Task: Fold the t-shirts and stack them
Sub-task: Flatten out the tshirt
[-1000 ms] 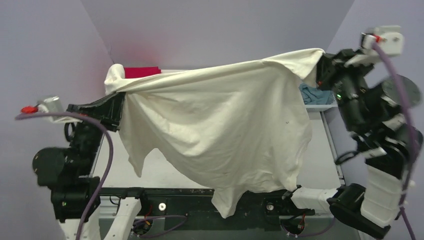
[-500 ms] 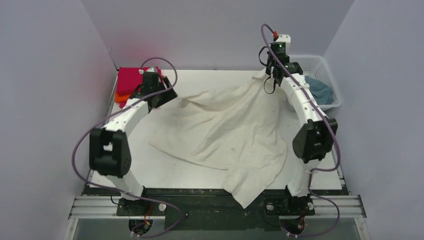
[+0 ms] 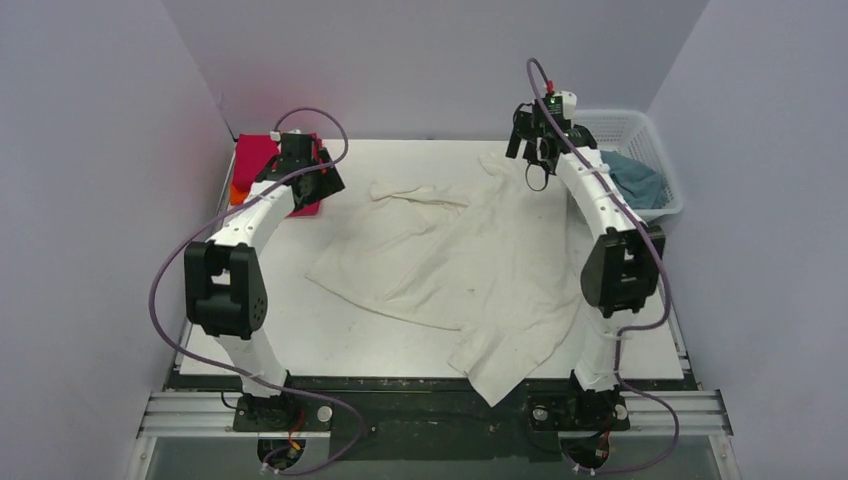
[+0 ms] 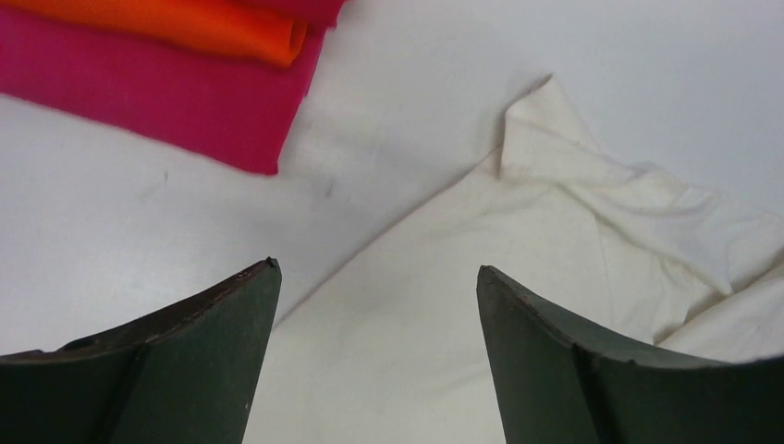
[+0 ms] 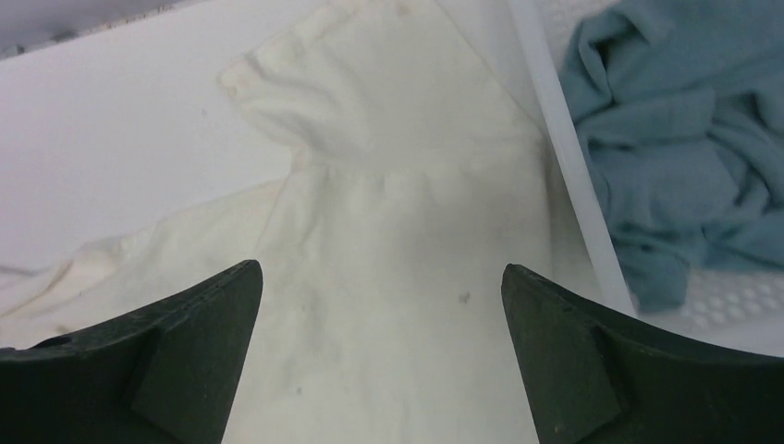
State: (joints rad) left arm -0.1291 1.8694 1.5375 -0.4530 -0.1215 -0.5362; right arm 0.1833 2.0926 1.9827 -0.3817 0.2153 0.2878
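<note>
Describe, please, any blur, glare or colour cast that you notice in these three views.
Top external: sharp, evenly lit, with a pink glow on the back wall above the magenta t-shirt. Left wrist: cream t-shirt crisp, fingers soft-edged. Right wrist: no glare, grey-blue t-shirt slightly soft.

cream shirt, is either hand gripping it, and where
Nothing is held: left hand and right hand are both open, the cream shirt lying free beneath them.

The left arm [image 3: 250, 215] and right arm [image 3: 600, 205] both rose from their bases at the near edge and reached to the far side, elbows bowed outward. The left gripper [image 4: 374, 273] hovered far left, jaws spread wide, gripping nothing. The right gripper [image 5: 381, 268] hovered far right, jaws equally wide, also empty.
</note>
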